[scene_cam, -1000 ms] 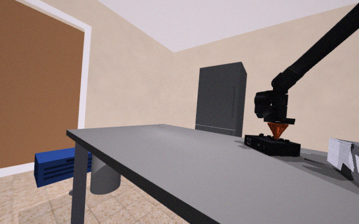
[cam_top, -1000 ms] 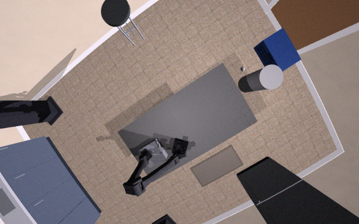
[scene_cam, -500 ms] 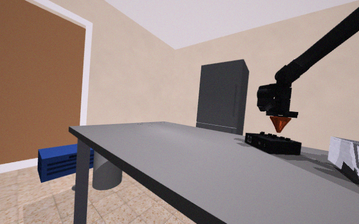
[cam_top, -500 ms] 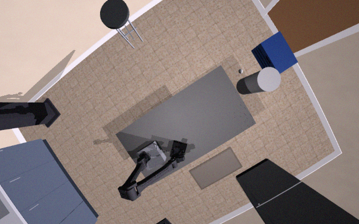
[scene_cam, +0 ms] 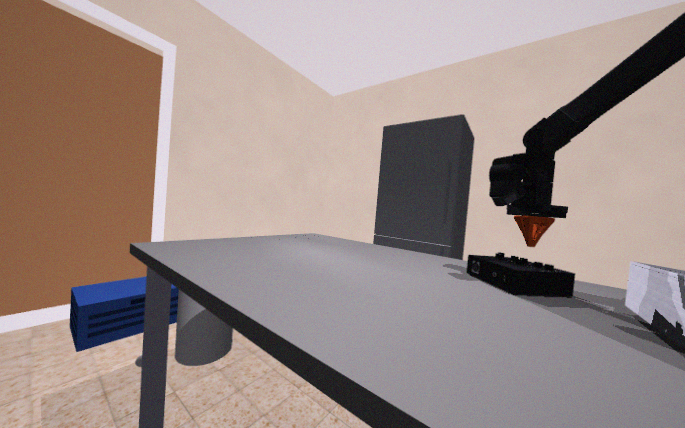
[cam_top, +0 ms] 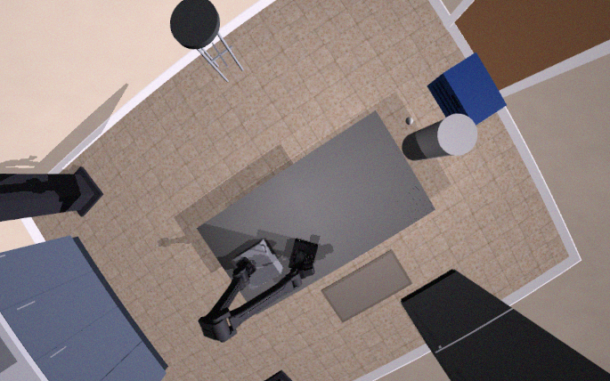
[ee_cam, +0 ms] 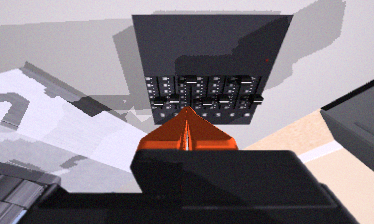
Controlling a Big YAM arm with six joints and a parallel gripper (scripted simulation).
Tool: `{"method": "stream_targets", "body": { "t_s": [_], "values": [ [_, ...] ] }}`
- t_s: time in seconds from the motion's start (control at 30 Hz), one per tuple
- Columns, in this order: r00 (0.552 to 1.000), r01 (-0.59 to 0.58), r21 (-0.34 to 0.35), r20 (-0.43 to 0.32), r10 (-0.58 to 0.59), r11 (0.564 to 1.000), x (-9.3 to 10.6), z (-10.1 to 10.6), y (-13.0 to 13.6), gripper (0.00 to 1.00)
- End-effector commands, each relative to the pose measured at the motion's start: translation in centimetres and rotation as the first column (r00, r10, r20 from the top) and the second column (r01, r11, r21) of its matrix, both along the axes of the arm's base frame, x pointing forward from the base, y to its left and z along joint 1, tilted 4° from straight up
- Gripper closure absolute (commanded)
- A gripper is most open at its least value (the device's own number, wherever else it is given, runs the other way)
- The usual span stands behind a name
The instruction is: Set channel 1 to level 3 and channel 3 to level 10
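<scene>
The black lighting desk stands flat on the grey table. In the wrist view its faders form a row across the lower part. The third cap from the left and the sixth cap stand near the upper ends of their slots. The leftmost cap, the second cap and the others stand lower. Level marks are too small to read. My gripper is shut and empty, its orange fingertips a little above the desk, clear of the caps.
A white and grey box stands on the table beside the desk, on the left in the wrist view. The arm reaches over the table from its edge. A dark cabinet stands beyond the table.
</scene>
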State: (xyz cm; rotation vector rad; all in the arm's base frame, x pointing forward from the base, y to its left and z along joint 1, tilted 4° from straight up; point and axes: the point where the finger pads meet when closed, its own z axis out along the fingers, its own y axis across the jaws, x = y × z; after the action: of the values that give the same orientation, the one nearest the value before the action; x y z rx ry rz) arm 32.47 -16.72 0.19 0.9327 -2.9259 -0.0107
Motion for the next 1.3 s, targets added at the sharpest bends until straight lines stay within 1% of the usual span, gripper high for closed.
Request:
{"method": "stream_targets", "body": {
  "t_s": [0.0,0.17,0.2,0.27,0.33,0.47,0.53,0.87,0.97,1.03,1.1,1.2,1.27],
  "values": [
    [0.999,-0.001,-0.015,0.038,0.002,1.000,2.6,1.4,-0.7,1.00],
    [0.999,-0.001,-0.015,0.038,0.002,1.000,2.6,1.4,-0.7,1.00],
    [0.999,-0.001,-0.015,0.038,0.002,1.000,2.6,1.4,-0.7,0.00],
    [0.999,-0.002,-0.018,0.044,0.002,1.000,2.6,1.8,-0.7,0.00],
    [0.998,-0.001,-0.029,0.067,0.003,1.000,2.9,2.9,-0.8,0.00],
    [0.998,-0.001,-0.029,0.068,0.003,1.000,3.0,4.1,-0.7,0.00],
    [0.998,-0.001,-0.029,0.068,0.003,1.000,3.0,4.1,-0.7,0.00],
    [0.997,0.001,-0.031,0.072,0.002,1.000,3.1,9.6,-0.5,0.00],
    [0.997,0.001,-0.031,0.073,0.001,1.000,3.1,10.9,-0.5,0.00],
    [0.999,-0.001,-0.017,0.043,0.002,1.000,3.1,10.3,-0.4,0.00],
    [0.999,-0.001,-0.017,0.043,0.002,1.000,3.1,10.3,-0.4,0.00],
    [0.998,0.000,-0.023,0.056,0.001,1.000,3.1,11.3,-0.5,0.00],
    [0.998,0.000,-0.025,0.061,0.001,1.000,3.1,11.6,-0.5,0.00]
  ]
}}
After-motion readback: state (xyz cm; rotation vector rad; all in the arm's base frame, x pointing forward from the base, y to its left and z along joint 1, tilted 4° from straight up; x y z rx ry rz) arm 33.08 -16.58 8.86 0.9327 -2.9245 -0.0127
